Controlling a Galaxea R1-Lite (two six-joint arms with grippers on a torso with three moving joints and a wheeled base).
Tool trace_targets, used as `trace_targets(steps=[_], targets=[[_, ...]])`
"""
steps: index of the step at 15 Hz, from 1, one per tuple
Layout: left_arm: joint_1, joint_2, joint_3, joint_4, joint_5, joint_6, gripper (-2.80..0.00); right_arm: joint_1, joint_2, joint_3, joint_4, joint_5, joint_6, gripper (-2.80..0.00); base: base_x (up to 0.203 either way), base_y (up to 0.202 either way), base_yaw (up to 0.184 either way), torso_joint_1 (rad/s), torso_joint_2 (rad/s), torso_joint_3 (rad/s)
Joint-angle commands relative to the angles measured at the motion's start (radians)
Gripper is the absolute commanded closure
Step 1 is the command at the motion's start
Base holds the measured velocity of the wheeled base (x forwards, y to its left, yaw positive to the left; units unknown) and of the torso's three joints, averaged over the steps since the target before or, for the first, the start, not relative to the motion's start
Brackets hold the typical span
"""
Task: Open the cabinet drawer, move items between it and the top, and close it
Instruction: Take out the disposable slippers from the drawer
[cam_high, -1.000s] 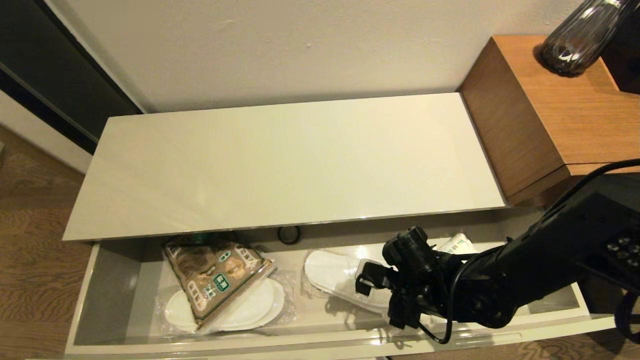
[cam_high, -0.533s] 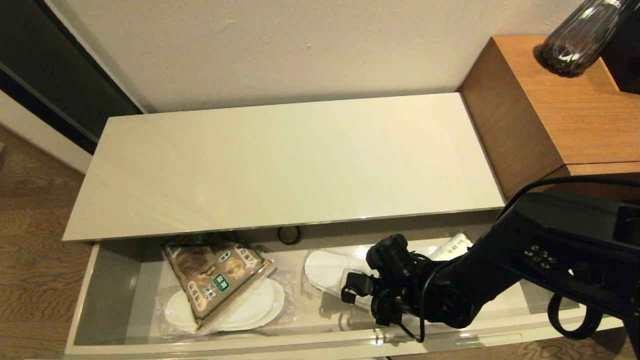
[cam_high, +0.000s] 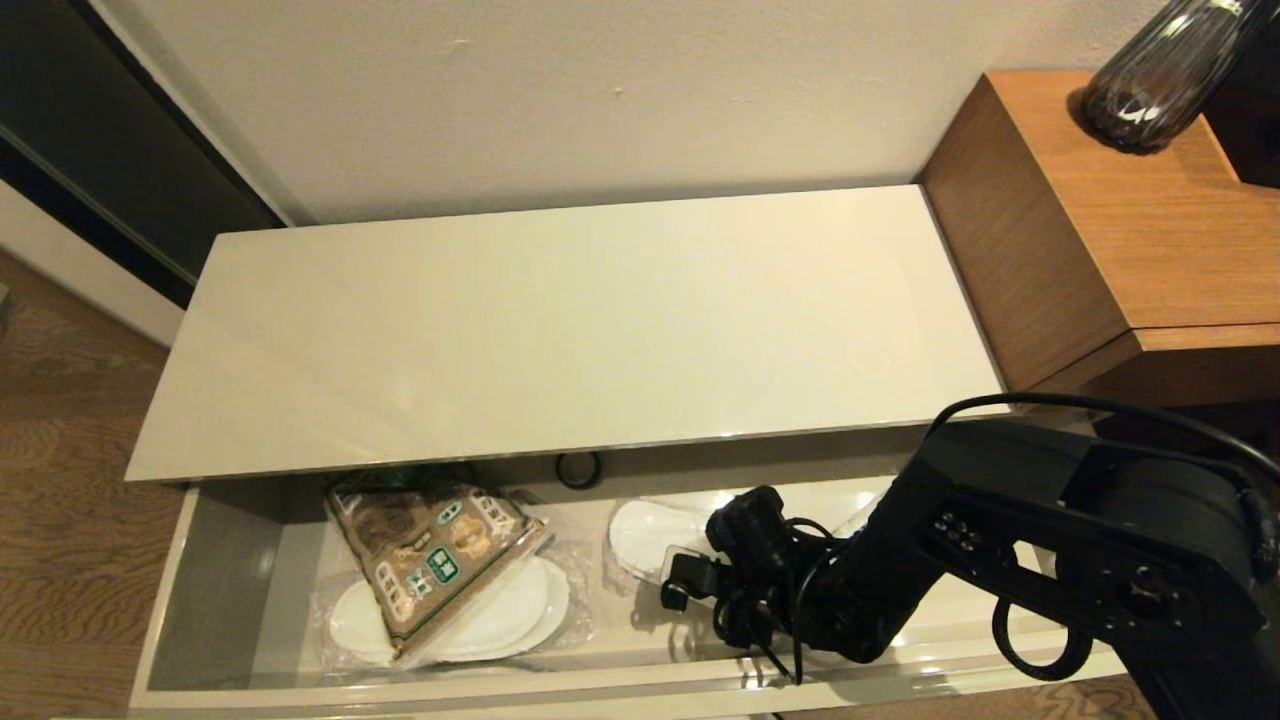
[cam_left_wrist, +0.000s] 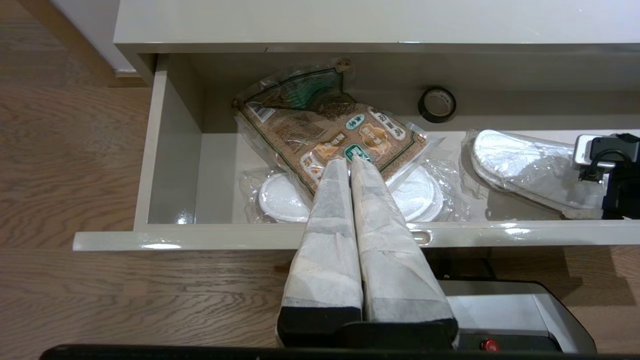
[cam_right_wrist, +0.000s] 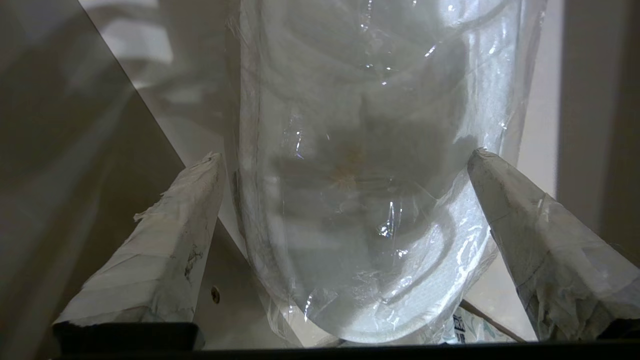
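Note:
The cabinet drawer stands pulled out under the bare glossy top. Inside, a brown-and-green snack bag lies across one wrapped pair of white slippers. A black tape roll sits at the back. My right gripper is low in the drawer, open, its fingers on either side of a second wrapped pair of slippers. A corner of the tissue pack peeks out beneath them. My left gripper is shut and empty, hanging before the drawer front.
A taller brown wooden side table with a dark ribbed vase stands right of the cabinet. The wall runs behind, a dark panel is at the far left, and wood floor lies left of the drawer.
My right arm has slid left along the drawer, bringing its open gripper over the right pair of slippers and covering the tissue pack. Nothing else has moved.

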Motion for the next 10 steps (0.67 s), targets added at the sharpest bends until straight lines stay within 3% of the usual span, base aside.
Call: trace_targets(steps=[1,7,8,10], targets=[[0.0,0.002,0.0,-0.001,0.0,-0.001,0.0,0.0,0.021,-0.009,0.003,0.005,-0.004,-2.8,0.0,0.0,0.0,0.0,0.0,0.0],[0.0,0.002,0.0,-0.001,0.0,-0.001,0.0,0.0,0.036,-0.1,0.104,0.069,0.007,-2.8,0.0,0.0,0.0,0.0,0.0,0.0],[0.0,0.002,0.0,-0.001,0.0,-0.001,0.0,0.0,0.043,-0.121,0.112,0.071,0.011,0.0,0.0,0.0,0.0,0.0,0.0,0.0],[-0.001,0.002,0.0,-0.001,0.001,-0.001,0.0,-0.001,0.047,-0.134,0.115,0.072,0.012,0.0,0.0,0.0,0.0,0.0,0.0,0.0]])
